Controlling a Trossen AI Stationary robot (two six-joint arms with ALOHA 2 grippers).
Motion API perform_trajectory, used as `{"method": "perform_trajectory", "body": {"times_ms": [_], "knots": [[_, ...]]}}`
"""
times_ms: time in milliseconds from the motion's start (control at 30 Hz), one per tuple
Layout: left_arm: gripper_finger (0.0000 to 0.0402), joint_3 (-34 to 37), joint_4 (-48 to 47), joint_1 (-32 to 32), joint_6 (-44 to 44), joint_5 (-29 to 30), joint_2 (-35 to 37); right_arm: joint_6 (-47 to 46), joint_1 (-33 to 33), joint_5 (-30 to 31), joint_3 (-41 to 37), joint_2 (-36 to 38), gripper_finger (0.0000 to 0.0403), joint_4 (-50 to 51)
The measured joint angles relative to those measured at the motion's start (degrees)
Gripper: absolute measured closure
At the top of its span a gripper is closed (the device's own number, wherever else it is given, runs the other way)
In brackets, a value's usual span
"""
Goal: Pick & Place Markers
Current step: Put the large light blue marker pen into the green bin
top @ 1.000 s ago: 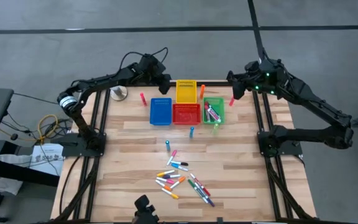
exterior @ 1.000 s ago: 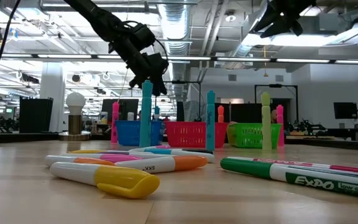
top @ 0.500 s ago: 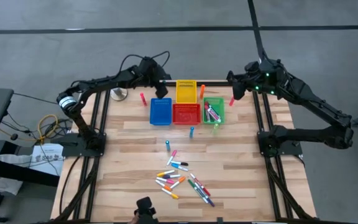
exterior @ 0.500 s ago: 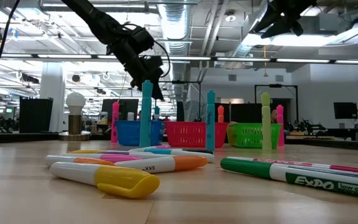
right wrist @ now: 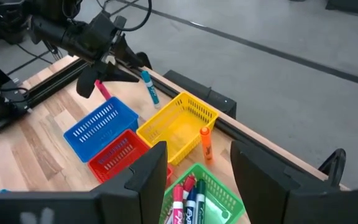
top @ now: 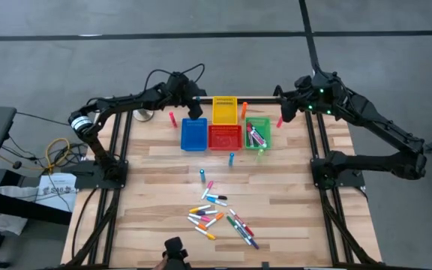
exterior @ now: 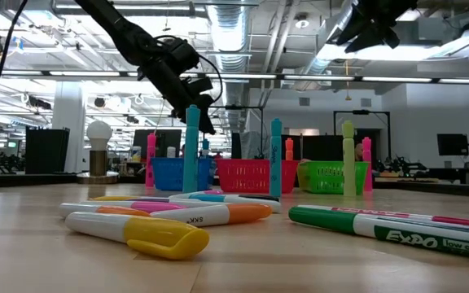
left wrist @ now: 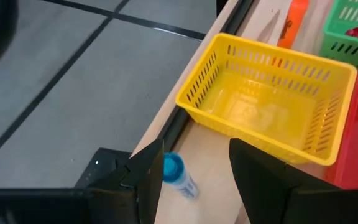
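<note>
A blue-capped marker [left wrist: 178, 175] with a white barrel stands on its end at the table's far edge, left of the yellow bin [left wrist: 263, 115]. My left gripper [left wrist: 194, 152] hangs open just above it, and in the left wrist view the marker shows between the fingers, close to one of them. The right wrist view shows the same marker [right wrist: 150, 87] beside my left gripper [right wrist: 129, 61]. Several markers [top: 220, 217] lie in a heap near the front edge. My right gripper [right wrist: 197, 149] is open and empty, high over the far right corner [top: 283, 99].
Blue [top: 194, 133], red [top: 225, 137] and green [top: 258, 133] bins stand in a row, with the yellow bin [top: 224, 110] behind; the green one holds markers. Single markers stand upright around them [top: 231, 157] [top: 201, 174] [top: 171, 118]. A bulb-shaped object [top: 144, 112] stands at far left.
My left gripper has sunk a little toward the blue-capped marker at the far edge and has rolled somewhat about its own axis. Its fingers have kept the same gap.
</note>
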State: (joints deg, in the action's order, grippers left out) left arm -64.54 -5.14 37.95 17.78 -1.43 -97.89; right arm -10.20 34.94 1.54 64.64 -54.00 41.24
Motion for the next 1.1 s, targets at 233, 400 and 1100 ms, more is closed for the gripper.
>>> {"method": "perform_trajectory", "body": {"times_ms": [233, 400, 1100], "knots": [[0.0220, 1.6, 2.6, 0.1, -0.2, 1.9, 0.0, 0.2, 0.0, 0.0, 0.0, 0.0, 0.0236, 0.4], [0.0220, 1.8, 3.5, 0.1, -0.3, 2.5, 0.0, 0.2, 0.0, 0.0, 0.0, 0.0, 0.0235, 0.4], [0.0220, 1.8, 5.7, 1.4, -0.7, 1.8, 0.0, 0.2, 0.0, 0.0, 0.0, 0.0, 0.0238, 0.3]]}}
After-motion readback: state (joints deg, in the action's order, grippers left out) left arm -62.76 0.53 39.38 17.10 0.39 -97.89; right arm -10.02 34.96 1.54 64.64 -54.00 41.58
